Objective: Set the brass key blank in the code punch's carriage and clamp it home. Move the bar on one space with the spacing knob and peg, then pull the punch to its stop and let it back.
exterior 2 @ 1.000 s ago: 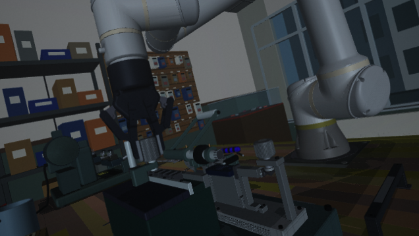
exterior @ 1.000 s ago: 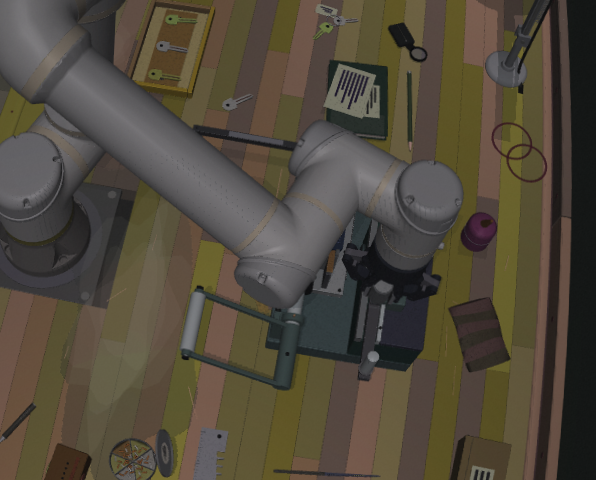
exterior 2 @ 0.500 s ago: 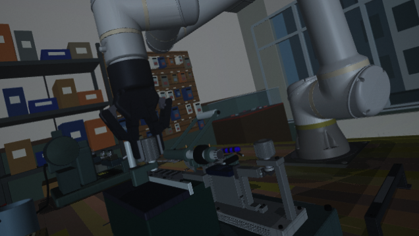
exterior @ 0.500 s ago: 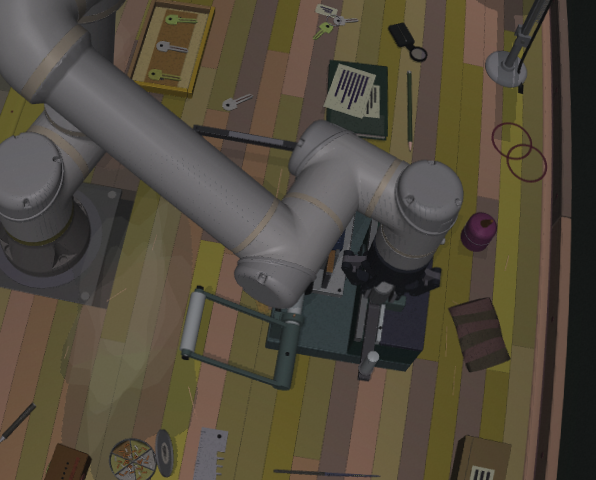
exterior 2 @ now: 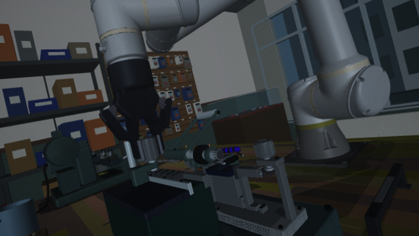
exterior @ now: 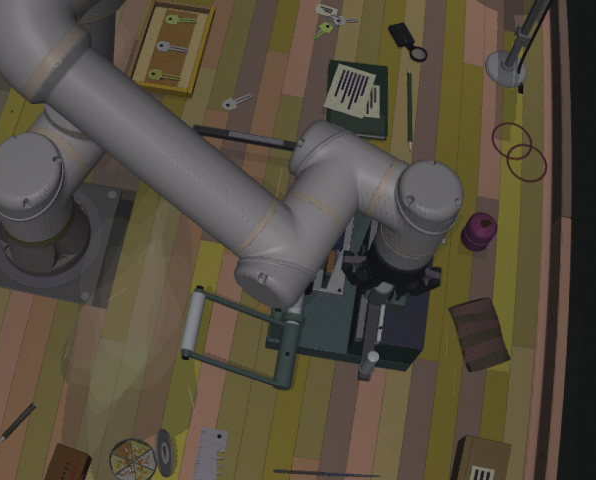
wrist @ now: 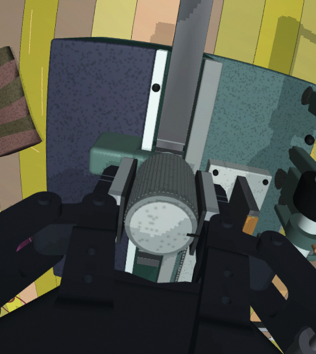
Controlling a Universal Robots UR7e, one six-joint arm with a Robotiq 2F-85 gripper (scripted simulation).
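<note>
The code punch [exterior: 350,320] sits in the middle of the striped bench, its long punch handle [exterior: 192,321] swung out to the left. My gripper [wrist: 161,201] hangs straight down over the machine's right side, its two finger pads closed against the sides of the knurled spacing knob [wrist: 161,204] [exterior 2: 150,149]. The grey spacing bar [wrist: 178,82] runs away from the knob beside a white strip with a peg hole [wrist: 155,87]. A sliver of the brass key blank [wrist: 250,224] shows in the carriage to the right of the knob, mostly hidden behind a finger link.
A striped block [exterior: 478,333] lies just right of the machine, and a purple jar [exterior: 478,231] stands behind it. A second knurled knob [exterior 2: 264,148] rises on the clamp frame. A tray of keys [exterior: 170,47], a notebook [exterior: 358,98] and loose keys lie at the back of the bench.
</note>
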